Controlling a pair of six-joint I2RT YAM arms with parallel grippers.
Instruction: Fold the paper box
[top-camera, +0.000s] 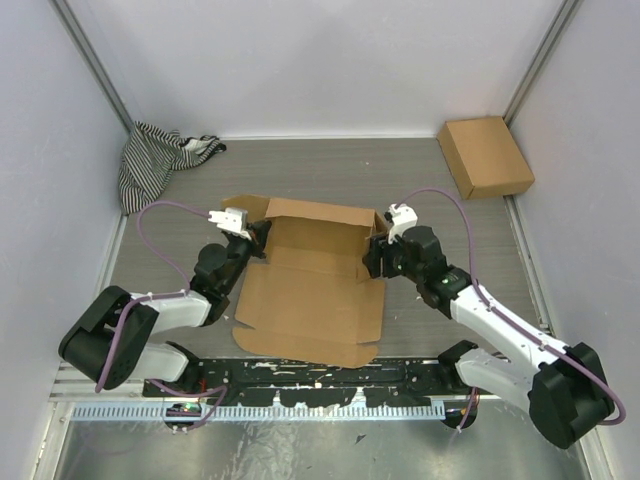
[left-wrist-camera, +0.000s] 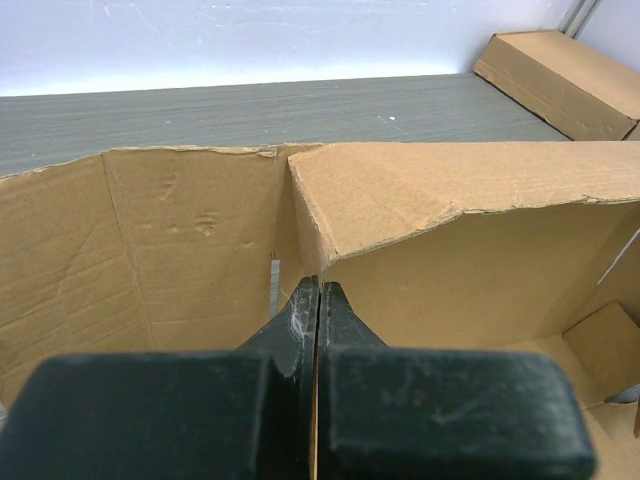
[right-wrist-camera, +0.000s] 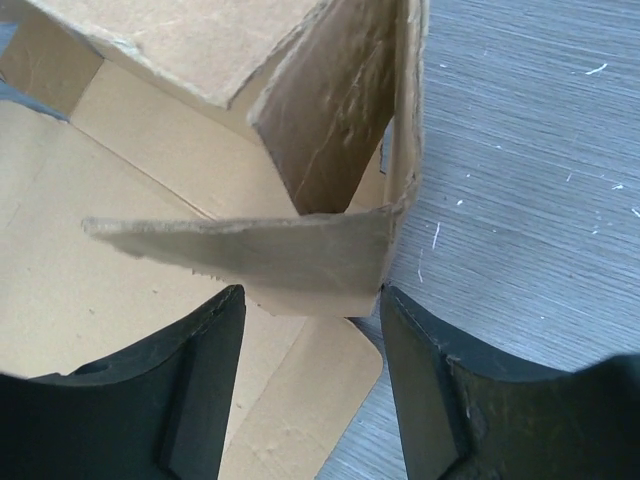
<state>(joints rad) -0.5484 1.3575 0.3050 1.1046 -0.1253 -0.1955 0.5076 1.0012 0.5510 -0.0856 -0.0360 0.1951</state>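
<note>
Two robot arms work a half-raised paper box at the middle of a grey surface. We see it lying between them, its rear wall standing upright, short side walls lifted at each end and a broad flat flap spread towards the arm bases. The left arm reaches in at the box's left rear corner. Seen from its wrist, the left jaws are pressed together with a thin sliver of cardboard caught between the dark fingers, so we read them as clamped on the box's left wall, where a folded panel leans inward above them. The right arm meets the box at its right rear corner. There the right jaws stand apart, the two fingers straddling the edge of a small bent flap that juts from the upright side wall; whether either finger touches the flap, we cannot tell. A smaller closed brown box sits well apart in the far right corner, and a striped cloth lies bunched in the far left corner. Purple cables loop over both arms.
</note>
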